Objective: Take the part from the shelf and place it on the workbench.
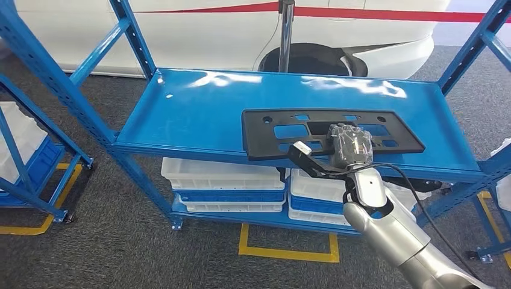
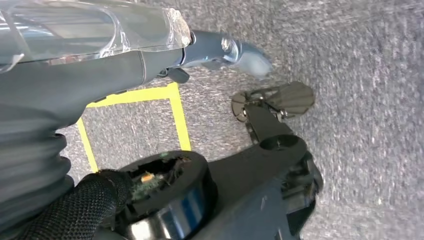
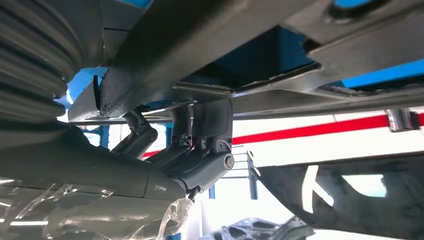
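A flat black plastic part point(image 1: 283, 129) with several cut-outs lies on the blue shelf's top board point(image 1: 193, 108), its near corner over the front lip. My right hand point(image 1: 349, 144), wrapped in clear film, sits on the part's front edge near its middle. In the right wrist view the fingers point(image 3: 200, 145) press against the part's face point(image 3: 200, 45), with blue shelf showing through the holes; the thumb is hidden. My left hand point(image 2: 150, 55) hangs over the grey carpet, its thumb straight, holding nothing.
White bins point(image 1: 223, 174) fill the lower shelf levels. Blue uprights point(image 1: 476, 45) frame the shelf at both ends. A second blue rack point(image 1: 36, 120) stands at the left. A white car point(image 1: 241, 30) is behind. Yellow tape point(image 1: 286, 253) marks the carpet in front.
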